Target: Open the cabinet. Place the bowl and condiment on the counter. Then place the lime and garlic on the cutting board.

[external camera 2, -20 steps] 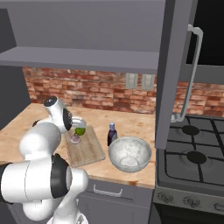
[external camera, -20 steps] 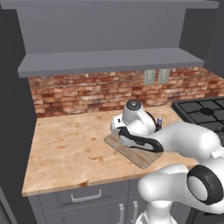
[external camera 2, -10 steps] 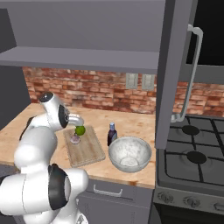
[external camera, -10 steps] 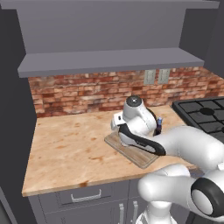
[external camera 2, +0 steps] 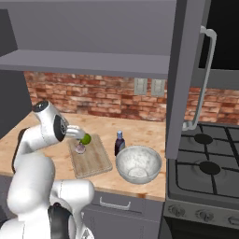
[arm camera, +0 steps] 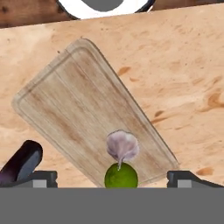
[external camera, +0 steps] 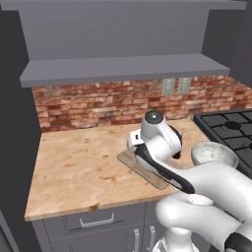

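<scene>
Pincer (arm camera: 112, 176): opened wide, nothing held, both dark tips apart at the bottom corners of the hand view, poised above the board.
Lime (arm camera: 121, 176): bright green, directly under the pincer, midway between the two tips, resting on the board; also seen just off the hand in the right base view (external camera 2: 86, 138).
Garlic (arm camera: 122, 146): pale lilac bulb, just beyond the lime and touching it, lying on the board.
Cutting board (arm camera: 83, 118): light wood, lying flat on the counter below the pincer, set at a slant across the hand view.
Counter (external camera: 83, 162): tan wood-look surface, spreading out all round beneath the pincer.
Condiment (external camera 2: 120, 143): slim dark bottle, upright on the counter, near the pincer, just past the board's edge.
Bowl (external camera 2: 138, 164): marbled grey, on the counter, beyond the bottle, farther from the pincer.
Cabinet (external camera 2: 186, 65): door swung open, well above and off to the side of the pincer.
</scene>
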### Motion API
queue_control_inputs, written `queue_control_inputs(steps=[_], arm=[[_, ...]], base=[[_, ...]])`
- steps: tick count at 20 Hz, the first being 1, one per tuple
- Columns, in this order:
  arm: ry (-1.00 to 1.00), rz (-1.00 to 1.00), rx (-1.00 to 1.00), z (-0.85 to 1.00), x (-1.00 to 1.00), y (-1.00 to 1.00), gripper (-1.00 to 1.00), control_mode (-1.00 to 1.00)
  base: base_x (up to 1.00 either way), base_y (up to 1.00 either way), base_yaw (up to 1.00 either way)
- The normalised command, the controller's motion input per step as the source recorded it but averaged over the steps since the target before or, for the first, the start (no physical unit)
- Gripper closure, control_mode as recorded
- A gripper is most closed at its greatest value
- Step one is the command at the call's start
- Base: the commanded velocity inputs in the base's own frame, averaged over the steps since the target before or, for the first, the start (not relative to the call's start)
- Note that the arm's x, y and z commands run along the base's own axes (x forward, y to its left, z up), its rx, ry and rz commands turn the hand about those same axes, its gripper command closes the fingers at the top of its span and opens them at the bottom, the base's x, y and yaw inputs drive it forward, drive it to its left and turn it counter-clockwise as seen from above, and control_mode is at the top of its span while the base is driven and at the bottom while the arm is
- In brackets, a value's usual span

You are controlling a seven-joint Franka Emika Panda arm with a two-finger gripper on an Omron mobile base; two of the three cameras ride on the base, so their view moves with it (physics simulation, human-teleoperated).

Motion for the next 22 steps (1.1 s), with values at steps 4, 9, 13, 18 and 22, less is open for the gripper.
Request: queue_control_inputs(steps=[4, 9, 13, 18, 22], arm=[[-0.04, -0.01, 0.00, 0.31, -0.43, 0.00, -1.00, -1.00], [-0.07, -0.01, 0.00, 0.38, -0.38, 0.00, -1.00, -1.00], [-0.11, 0.00, -0.01, 0.45, -0.33, 0.00, -1.00, -1.00], [-0.10, -0.01, -0.01, 0.43, -0.36, 0.00, -1.00, -1.00], [-0.10, -0.01, -0.01, 0.46, -0.39, 0.00, -1.00, -1.00]], base=[[0.00, 0.00, 0.00], [0.00, 0.00, 0.00], [0.00, 0.00, 0.00], [0.00, 0.00, 0.00], [0.00, 0.00, 0.00]])
